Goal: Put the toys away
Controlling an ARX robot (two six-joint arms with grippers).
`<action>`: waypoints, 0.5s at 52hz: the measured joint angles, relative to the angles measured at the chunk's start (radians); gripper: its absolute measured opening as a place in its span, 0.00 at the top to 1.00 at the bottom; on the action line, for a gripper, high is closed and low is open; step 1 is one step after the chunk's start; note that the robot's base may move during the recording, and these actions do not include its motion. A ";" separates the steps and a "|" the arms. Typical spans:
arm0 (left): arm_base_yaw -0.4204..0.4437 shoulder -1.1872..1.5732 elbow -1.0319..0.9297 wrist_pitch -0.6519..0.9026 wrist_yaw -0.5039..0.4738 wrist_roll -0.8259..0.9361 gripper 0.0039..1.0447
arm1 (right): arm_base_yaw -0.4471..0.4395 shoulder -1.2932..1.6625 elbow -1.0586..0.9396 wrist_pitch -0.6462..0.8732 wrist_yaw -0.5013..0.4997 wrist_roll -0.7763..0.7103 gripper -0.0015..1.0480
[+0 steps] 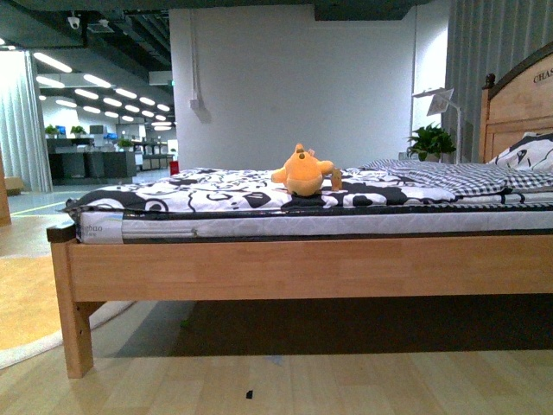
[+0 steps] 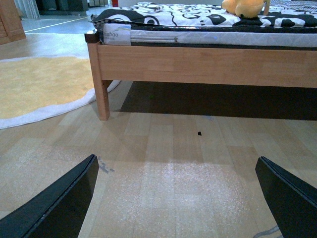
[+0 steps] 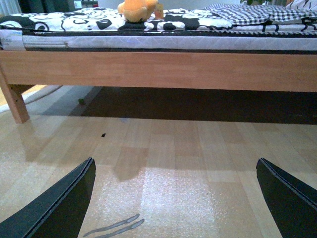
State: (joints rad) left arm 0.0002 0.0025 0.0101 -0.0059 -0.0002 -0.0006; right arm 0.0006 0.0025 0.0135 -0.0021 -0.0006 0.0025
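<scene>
From the front, the bed (image 1: 285,268) stretches across the room, a wooden frame under a black-and-white sheet (image 1: 216,190). The toy (image 1: 304,173), a plump yellow-orange plush, lies on the sheet near the middle of the bed, well above the floor (image 1: 346,380). A checked blanket (image 1: 449,177) covers the end by the headboard (image 1: 518,104), and a plant (image 1: 430,140) stands behind it. A yellow rug (image 1: 26,303) lies by the foot of the bed. Neither arm shows here.

In the left wrist view, the left gripper (image 2: 178,198) hangs low over the floor, its dark fingers (image 2: 59,203) spread wide with nothing between them. The toy (image 2: 245,7) sits far off on the bed, cut by the frame's edge. The rug reaches the bed's leg (image 2: 101,94).

In the right wrist view, the right gripper (image 3: 178,198) is likewise spread wide and holds nothing, low over the floor. The toy (image 3: 136,10) is up on the sheet, well apart from it.
</scene>
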 joint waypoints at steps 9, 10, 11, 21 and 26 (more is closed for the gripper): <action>0.000 0.000 0.000 0.000 0.000 0.000 0.06 | 0.000 0.000 0.000 0.000 0.000 0.000 0.06; 0.000 0.000 0.000 0.000 0.000 0.000 0.06 | 0.000 0.000 0.000 0.000 0.000 0.000 0.06; 0.000 0.000 0.000 0.000 0.000 0.000 0.06 | 0.000 0.000 0.000 0.000 0.000 0.000 0.06; 0.000 0.000 0.000 0.000 0.000 0.000 0.06 | 0.000 0.000 0.000 0.000 0.000 0.000 0.06; 0.000 0.000 0.000 0.000 0.000 0.000 0.06 | 0.000 0.000 0.000 0.000 0.000 0.000 0.06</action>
State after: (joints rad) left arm 0.0002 0.0025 0.0101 -0.0059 -0.0002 -0.0006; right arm 0.0006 0.0025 0.0135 -0.0021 -0.0006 0.0029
